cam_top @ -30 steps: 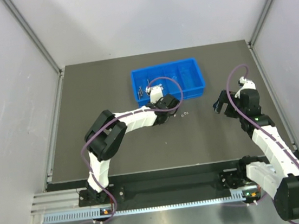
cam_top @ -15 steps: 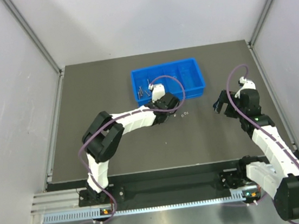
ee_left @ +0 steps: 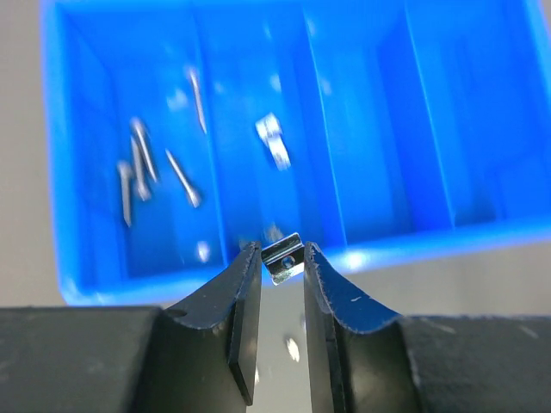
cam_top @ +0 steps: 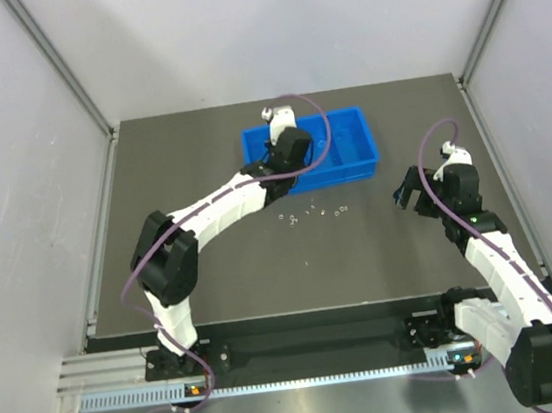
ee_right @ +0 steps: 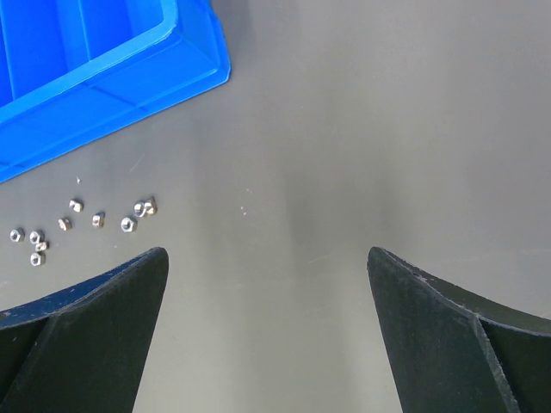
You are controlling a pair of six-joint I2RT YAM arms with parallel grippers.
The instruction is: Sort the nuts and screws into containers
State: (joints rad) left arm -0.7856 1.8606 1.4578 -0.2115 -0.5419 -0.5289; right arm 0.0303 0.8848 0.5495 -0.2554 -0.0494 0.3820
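Upper left of the wrist view, thin silvery metal screws (ee_left: pixel 142 168) lie in the leftmost compartment of the shallow bright blue plastic tray (ee_left: pixel 430 245). Lower centre, the left gripper (ee_left: pixel 281 251) pinches a small silvery metal nut (ee_left: pixel 282 258), jaws narrow, over the tray's near wall. This looks like the drop-off step: next, move over a screw-free compartment and release. Far right overhead, the right gripper (cam_top: pixel 405 191) hangs wide, empty.

The left arm (cam_top: pixel 218 206) stretches from the lower left to the upper centre of the frame, and the left gripper (ee_left: pixel 282 263) pinches a nut (ee_left: pixel 281 255) at its fingertips. The right arm (cam_top: pixel 488 251) is bent at the right of the frame, with the jaws of the right gripper (ee_right: pixel 265 255) spread wide.
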